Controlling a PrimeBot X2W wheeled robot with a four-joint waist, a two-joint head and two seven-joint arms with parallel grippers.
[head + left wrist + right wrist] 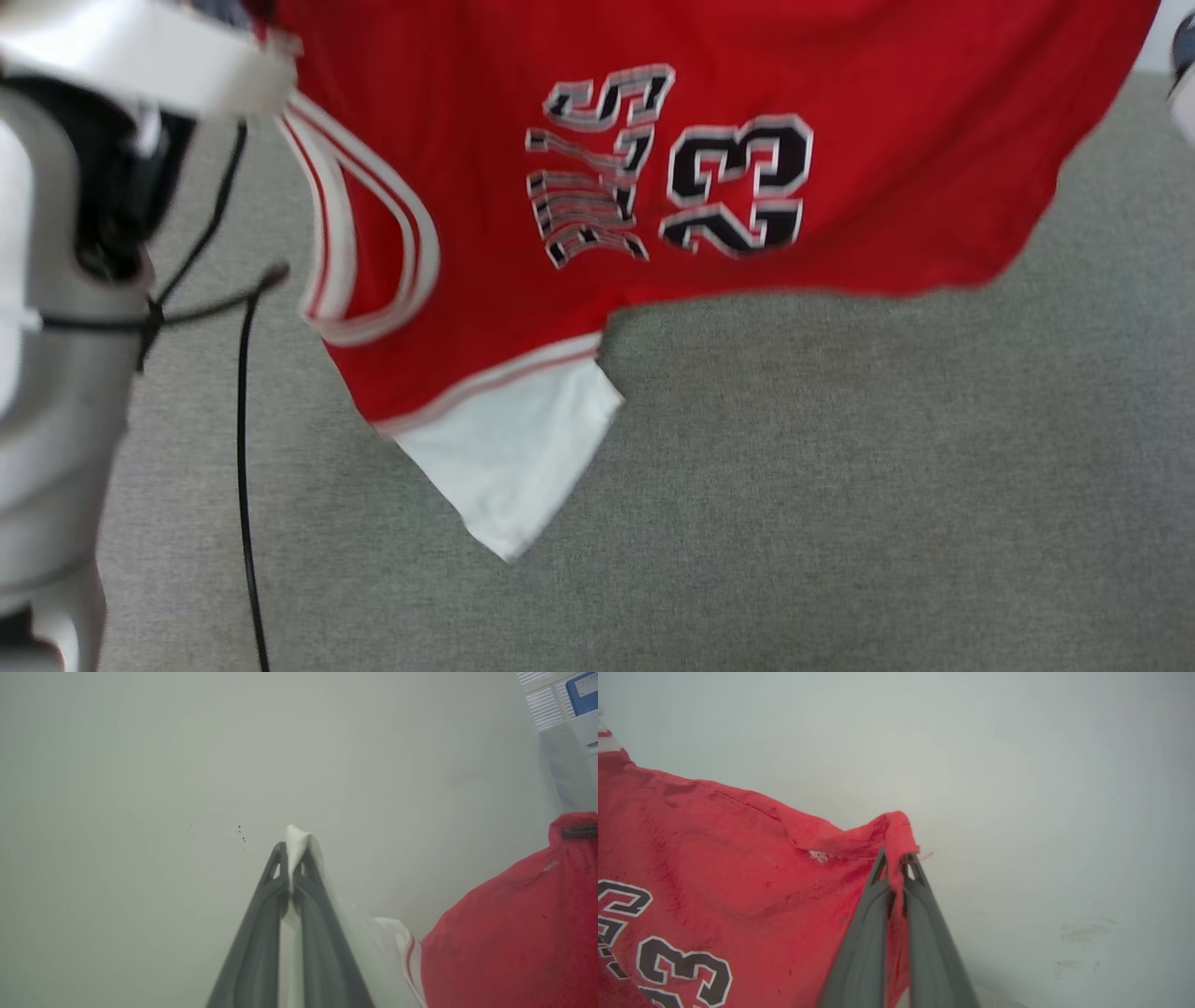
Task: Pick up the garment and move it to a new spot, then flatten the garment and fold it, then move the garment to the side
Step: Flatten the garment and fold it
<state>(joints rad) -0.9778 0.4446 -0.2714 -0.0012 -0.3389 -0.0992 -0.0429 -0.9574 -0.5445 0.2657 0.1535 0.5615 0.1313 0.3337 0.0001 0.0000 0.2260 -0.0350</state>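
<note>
The garment [523,159], a red jersey with a black "BULLS 23" print, hangs spread above the grey surface, turned sideways with one white sleeve [513,457] dangling lowest. My left gripper [293,851] is shut on a pinch of white sleeve fabric, and red cloth [509,933] shows at the lower right of that view. My right gripper [896,856] is shut on a corner of the red hem, with the printed side [705,891] stretching off to its left.
A grey cloth-covered surface [840,485] lies beneath the hanging shirt. My pale left forearm [56,373] and its black cable [245,448] stand at the head view's left edge. A white unit with a blue label [579,704] sits in the left wrist view's top right.
</note>
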